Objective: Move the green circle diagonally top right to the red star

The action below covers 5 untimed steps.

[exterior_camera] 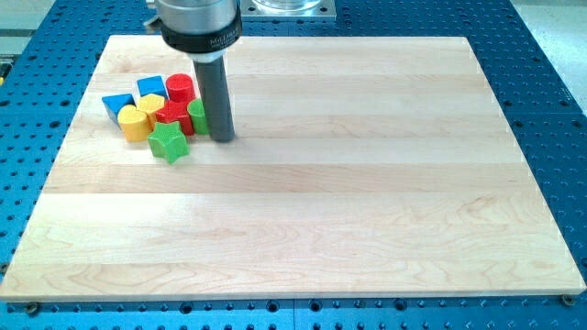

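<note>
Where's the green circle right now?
In the camera view the green circle sits upper left on the board, at the cluster's right edge, against the red star, with my tip at its right side.

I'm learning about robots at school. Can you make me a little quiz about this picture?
1. True or false: my tip is at the right edge of the pile of blocks.
2. Which block lies nearest the view's bottom? A) green star B) red cylinder C) blue triangle
3. What touches my tip's left side?

Key: 1 true. 2 A. 3 the green circle, half hidden by the rod, beside the red star.
</note>
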Motion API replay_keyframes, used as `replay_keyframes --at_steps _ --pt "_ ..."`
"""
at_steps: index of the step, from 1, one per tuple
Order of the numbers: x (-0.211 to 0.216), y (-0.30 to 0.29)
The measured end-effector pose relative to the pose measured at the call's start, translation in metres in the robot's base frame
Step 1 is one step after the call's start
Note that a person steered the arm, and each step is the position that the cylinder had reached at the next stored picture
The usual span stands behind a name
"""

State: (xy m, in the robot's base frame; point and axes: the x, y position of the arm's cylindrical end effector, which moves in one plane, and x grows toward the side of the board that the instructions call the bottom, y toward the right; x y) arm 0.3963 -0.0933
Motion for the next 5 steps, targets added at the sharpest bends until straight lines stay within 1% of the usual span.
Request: replay_keyframes --at_steps 1,2,4,5 --pt "-0.005 0.000" --pt "-0.029 0.000" --pt "-0.047 0.003" --pt "-0.053 -0.008"
